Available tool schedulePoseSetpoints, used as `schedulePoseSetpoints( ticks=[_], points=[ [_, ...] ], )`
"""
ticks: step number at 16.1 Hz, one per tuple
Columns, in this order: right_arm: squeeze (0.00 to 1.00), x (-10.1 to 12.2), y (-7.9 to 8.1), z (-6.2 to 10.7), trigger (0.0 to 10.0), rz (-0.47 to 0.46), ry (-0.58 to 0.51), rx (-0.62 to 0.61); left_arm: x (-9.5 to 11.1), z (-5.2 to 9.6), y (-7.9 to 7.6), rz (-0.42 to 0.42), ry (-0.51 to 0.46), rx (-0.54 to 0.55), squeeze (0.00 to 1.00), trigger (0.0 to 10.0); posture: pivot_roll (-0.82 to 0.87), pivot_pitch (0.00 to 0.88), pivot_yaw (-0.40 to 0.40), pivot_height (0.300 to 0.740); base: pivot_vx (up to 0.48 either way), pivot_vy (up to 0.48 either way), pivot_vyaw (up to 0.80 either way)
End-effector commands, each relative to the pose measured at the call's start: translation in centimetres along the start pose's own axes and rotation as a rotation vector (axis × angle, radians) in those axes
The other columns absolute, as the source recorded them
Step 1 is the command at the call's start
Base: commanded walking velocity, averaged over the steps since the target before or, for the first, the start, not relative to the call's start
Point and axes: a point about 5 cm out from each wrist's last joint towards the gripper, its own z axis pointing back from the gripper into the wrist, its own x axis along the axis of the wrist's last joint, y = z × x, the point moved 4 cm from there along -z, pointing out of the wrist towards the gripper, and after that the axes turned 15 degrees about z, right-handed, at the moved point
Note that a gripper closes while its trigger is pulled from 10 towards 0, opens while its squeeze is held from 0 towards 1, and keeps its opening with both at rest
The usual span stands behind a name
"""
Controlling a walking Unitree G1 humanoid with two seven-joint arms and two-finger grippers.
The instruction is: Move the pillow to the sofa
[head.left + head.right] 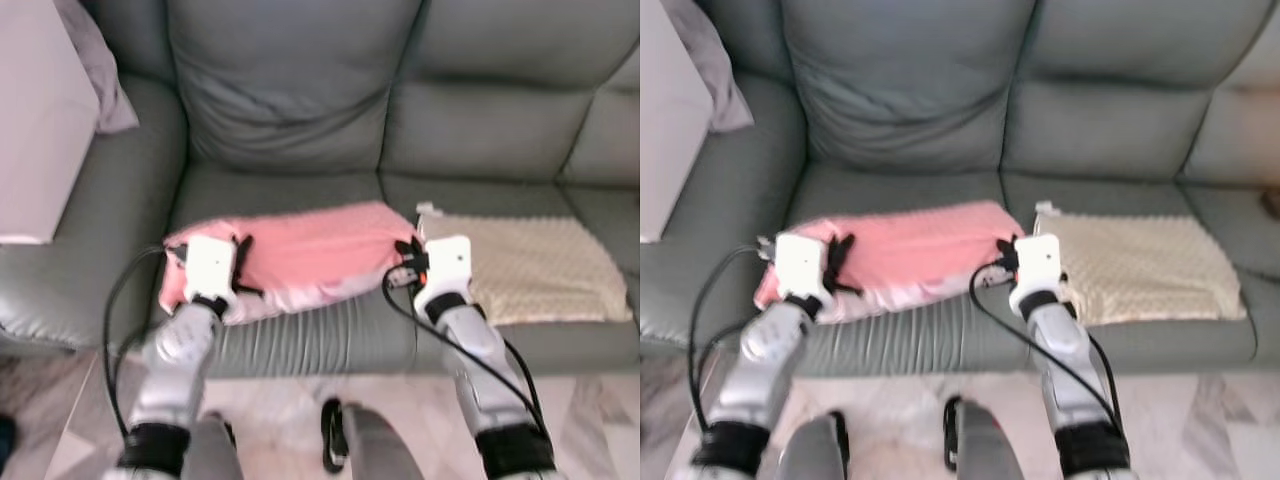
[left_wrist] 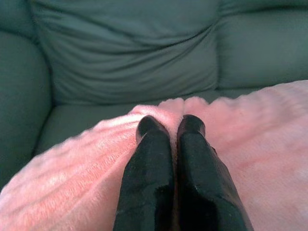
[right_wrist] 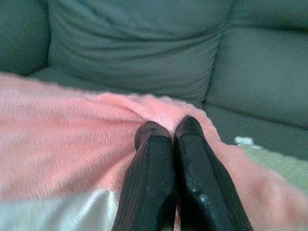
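**Pink pillow held up over the sofa seat, both hands pinched on it**

So the pink pillow (image 1: 300, 250) is held up over the grey-green sofa (image 1: 300, 110) seat, right beside a beige pillow (image 1: 530, 265). The left hand (image 2: 171, 127) has its fingers closed together, gripping the pillow's left end. The right hand (image 3: 168, 129) is the same deal at the right end, fingers pressed shut on the pink fabric.
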Motion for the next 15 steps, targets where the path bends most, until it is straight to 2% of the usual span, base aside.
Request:
schedulePoseSetpoints(
  ticks=[1, 3, 7, 12, 15],
  points=[
    [0.00, -1.0, -0.2, 0.2, 10.0, -0.001, 0.037, 0.004, -0.3, 0.1, 0.7, 0.004, 0.008, 0.034, 0.00, 10.0, -0.05, 0.378, -0.100, 0.740, 0.000, 0.000, 0.00],
    [0.00, -0.5, 0.1, -0.5, 10.0, -0.003, 0.029, 0.012, 0.3, -0.4, 1.5, 0.006, -0.010, 0.066, 0.00, 10.0, -0.05, 0.386, -0.096, 0.740, 0.000, 0.000, 0.00],
    [0.00, -0.1, 1.3, -0.7, 10.0, -0.023, -0.002, 0.039, 0.4, -0.4, 1.1, 0.014, -0.015, 0.057, 0.00, 10.0, -0.03, 0.387, -0.086, 0.695, 0.000, 0.000, 0.00],
    [0.00, -0.3, 1.6, -0.7, 10.0, -0.018, -0.009, 0.062, 0.1, -0.1, 1.0, 0.017, 0.001, 0.052, 0.00, 10.0, -0.02, 0.386, -0.082, 0.640, 0.000, 0.000, 0.00],
    [0.00, -0.2, 1.8, -0.8, 10.0, -0.021, -0.018, 0.063, 0.3, -0.3, 0.8, 0.013, -0.010, 0.053, 0.00, 10.0, -0.01, 0.367, -0.080, 0.630, 0.000, 0.000, 0.00]
  ],
)
